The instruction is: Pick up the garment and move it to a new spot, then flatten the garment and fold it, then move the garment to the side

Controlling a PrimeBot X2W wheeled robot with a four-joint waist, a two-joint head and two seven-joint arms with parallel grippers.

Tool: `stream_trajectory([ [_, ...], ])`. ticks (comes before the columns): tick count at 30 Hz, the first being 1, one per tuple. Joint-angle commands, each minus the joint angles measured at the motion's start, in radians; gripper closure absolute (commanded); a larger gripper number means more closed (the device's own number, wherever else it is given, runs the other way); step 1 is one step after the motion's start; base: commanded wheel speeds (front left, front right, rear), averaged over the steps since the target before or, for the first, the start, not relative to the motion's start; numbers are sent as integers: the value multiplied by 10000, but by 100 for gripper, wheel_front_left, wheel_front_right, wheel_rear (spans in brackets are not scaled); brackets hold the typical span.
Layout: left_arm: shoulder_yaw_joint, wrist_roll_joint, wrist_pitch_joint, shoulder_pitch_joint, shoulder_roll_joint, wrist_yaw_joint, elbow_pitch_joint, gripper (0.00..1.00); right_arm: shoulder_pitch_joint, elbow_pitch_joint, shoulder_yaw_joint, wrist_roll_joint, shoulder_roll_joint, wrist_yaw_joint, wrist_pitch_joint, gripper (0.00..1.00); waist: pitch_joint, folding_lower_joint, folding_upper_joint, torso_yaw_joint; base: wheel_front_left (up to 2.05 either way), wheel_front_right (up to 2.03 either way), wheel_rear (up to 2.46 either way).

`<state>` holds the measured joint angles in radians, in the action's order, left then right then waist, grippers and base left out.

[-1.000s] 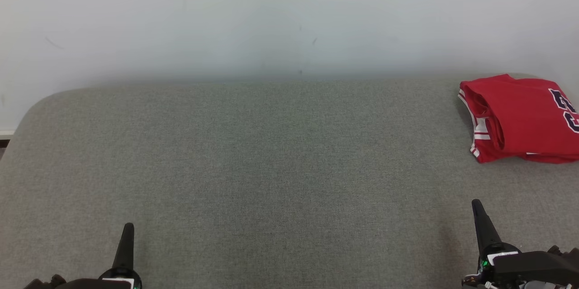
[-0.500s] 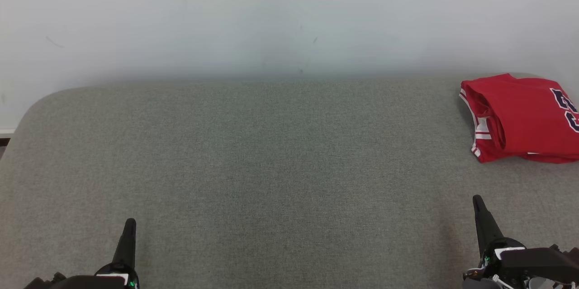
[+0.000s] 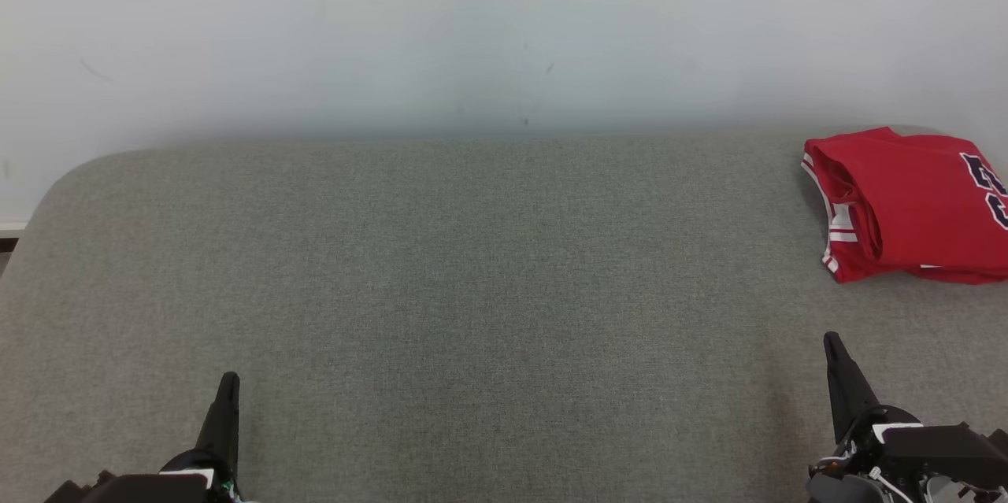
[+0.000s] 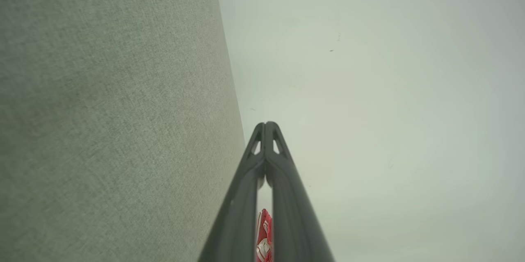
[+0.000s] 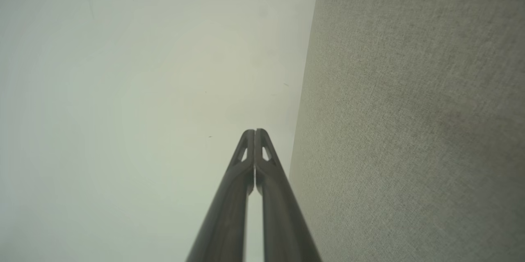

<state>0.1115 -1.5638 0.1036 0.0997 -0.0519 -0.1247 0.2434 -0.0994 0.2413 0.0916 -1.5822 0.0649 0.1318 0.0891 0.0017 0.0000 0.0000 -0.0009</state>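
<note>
Grey fabric surface (image 3: 472, 290) has folded red jersey (image 3: 906, 204) at its far right corner, likely light, limp, slippery, best pinched at the striped edge; left gripper (image 3: 228, 385) and right gripper (image 3: 831, 345) pressed together, empty.

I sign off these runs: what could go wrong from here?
The folded red jersey runs past the head view's right border, so its margin on the grey fabric surface is unseen; a nudge might tip it off. Its left fold bulges and could spring open. The shut right claw, nearest, could drag it when swinging.
</note>
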Motion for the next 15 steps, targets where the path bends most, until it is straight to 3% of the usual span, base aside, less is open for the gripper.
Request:
stream_trajectory([
  [1, 37, -202, 57, 105, 20, -90, 14, 100, -61, 8, 40, -175, -26, -20, 77, 100, 2, 0, 0, 1, 0, 0, 0],
  [15, 45, -508, 131, 149, 28, -77, 33, 100, -119, 37, 104, -429, -54, -21, 163, 100, 14, 0, 0, 9, 0, 0, 0],
])
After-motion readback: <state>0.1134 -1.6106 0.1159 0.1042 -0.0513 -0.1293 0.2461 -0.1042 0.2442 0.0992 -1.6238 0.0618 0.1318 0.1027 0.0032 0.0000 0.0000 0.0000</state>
